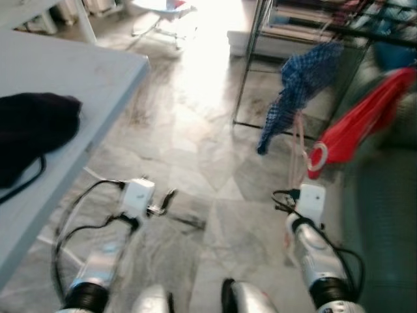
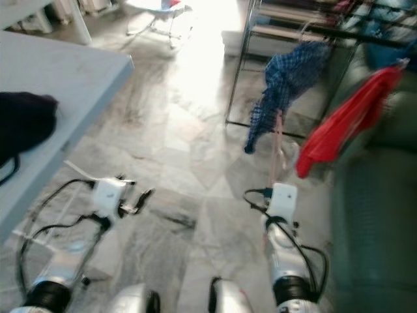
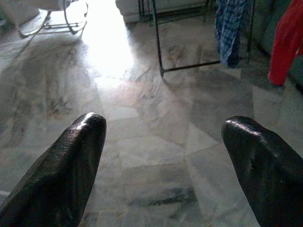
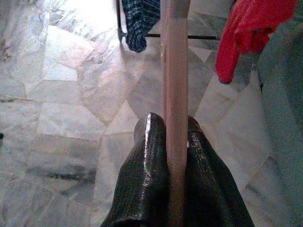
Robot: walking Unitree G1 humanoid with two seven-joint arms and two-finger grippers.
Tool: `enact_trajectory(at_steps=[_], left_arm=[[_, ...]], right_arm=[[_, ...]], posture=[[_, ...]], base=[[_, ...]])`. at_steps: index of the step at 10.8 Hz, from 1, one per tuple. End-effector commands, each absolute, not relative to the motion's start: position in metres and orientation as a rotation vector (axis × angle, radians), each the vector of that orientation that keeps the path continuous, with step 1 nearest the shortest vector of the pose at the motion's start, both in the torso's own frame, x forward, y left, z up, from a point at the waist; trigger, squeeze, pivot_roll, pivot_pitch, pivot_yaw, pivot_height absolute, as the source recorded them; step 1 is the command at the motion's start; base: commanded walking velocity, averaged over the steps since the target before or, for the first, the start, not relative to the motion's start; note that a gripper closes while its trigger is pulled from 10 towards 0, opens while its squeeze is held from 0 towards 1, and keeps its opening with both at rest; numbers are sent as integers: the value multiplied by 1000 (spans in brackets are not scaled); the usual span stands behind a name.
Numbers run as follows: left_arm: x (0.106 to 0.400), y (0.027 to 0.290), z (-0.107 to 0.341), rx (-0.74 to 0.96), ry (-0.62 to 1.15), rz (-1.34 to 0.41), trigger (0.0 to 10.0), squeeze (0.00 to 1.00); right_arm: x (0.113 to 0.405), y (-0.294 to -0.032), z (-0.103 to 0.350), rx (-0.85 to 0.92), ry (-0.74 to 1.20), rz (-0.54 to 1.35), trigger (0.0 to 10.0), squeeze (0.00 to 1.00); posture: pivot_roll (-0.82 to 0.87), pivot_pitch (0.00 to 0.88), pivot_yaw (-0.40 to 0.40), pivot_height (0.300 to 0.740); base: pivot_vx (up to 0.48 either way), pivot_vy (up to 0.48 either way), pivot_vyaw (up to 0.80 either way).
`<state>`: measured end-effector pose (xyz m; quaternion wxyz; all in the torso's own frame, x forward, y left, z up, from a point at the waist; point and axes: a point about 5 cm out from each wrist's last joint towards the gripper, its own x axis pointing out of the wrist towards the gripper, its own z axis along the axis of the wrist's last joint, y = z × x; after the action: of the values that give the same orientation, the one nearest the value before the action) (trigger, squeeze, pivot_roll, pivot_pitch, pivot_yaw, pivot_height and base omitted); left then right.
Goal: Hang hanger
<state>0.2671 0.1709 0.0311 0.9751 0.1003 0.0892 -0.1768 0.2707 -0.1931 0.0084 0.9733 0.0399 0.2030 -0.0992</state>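
A pale pink hanger [image 4: 174, 71] is clamped between the two black fingers [image 4: 149, 156] of my right gripper [image 4: 168, 124], which is shut on it. The hanger [image 1: 298, 147] sticks up and forward from my right arm, over the marble floor. Ahead of it stands a metal clothes rack [image 1: 249, 62] with a dark rail [image 1: 374, 37]. A blue checked shirt [image 1: 296, 85] and a red garment [image 1: 361, 120] hang from the rail. My left gripper [image 3: 163, 127] is open with nothing in it, held low over the floor beside the table; its fingers [image 1: 167, 198] point forward.
A light blue table [image 1: 85, 78] fills the left side, with a black cloth item [image 1: 32, 124] on it. A dark green sofa [image 1: 384, 215] lies close on the right. A white chair frame [image 1: 163, 16] stands far ahead in bright light.
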Motion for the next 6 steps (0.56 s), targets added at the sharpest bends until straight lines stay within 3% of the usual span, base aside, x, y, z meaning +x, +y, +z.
enact_trajectory(at_steps=[1,4,6], left_arm=[[266,167,27,180,198,-354,10000,0],[265,153,26,179,194,-416,10000,0],[269,153,27,166,189,-395,10000,0]], right_arm=[[267,-199,9,69,392,-231,10000,0],[274,-217,16,38,367,-276,10000,0],[280,-210,20,20,360,-226,10000,0]], posture=[[-26,110,-3,740],[-42,105,-14,740],[-33,98,-29,740]], base=[[0,0,-431],[344,0,-429],[446,0,0]])
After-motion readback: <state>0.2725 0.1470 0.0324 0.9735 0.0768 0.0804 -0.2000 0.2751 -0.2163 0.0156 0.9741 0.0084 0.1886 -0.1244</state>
